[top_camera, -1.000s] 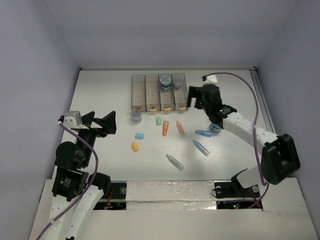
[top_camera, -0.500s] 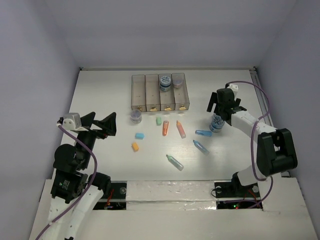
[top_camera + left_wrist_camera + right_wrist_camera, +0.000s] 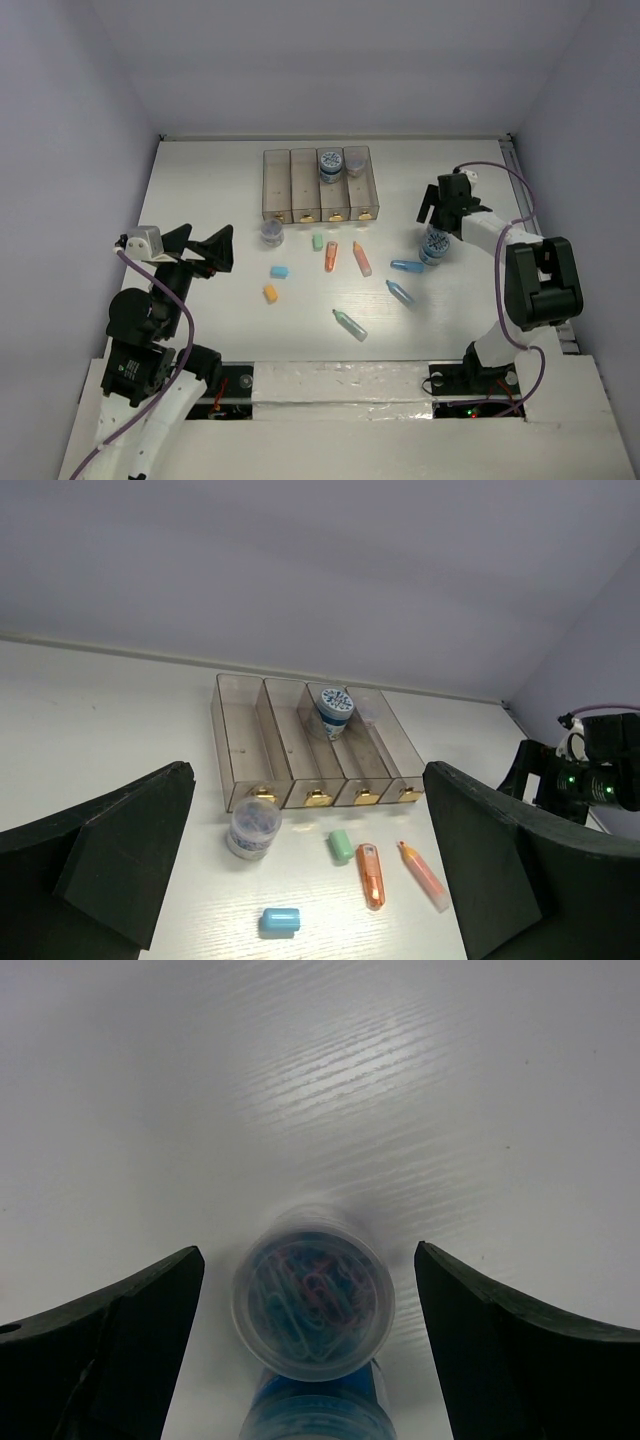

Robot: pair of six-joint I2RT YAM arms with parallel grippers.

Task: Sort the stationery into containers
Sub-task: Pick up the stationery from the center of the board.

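Note:
The four joined translucent bins (image 3: 300, 185) stand at the back; the third holds a blue-topped jar (image 3: 329, 165) and the fourth another jar (image 3: 355, 160). My right gripper (image 3: 436, 228) is open, pointing down over a round jar of paper clips (image 3: 433, 245). In the right wrist view the jar (image 3: 313, 1305) sits between the two spread fingers (image 3: 120, 1330) without touching them. My left gripper (image 3: 200, 248) is open and empty at the near left. Another jar (image 3: 253, 827), a green eraser (image 3: 342, 845), an orange marker (image 3: 370, 875), a pink marker (image 3: 425, 875) and a blue eraser (image 3: 280, 921) lie before the bins (image 3: 300, 755).
An orange eraser (image 3: 270, 293), two blue markers (image 3: 406, 266) (image 3: 400, 293) and a teal marker (image 3: 349, 325) lie on the white table. Grey walls close in the left, right and back sides. The right arm's purple cable arcs near the right wall.
My right gripper has moved from the bins' right end out to the right and down over the paper-clip jar. The left arm has stayed still.

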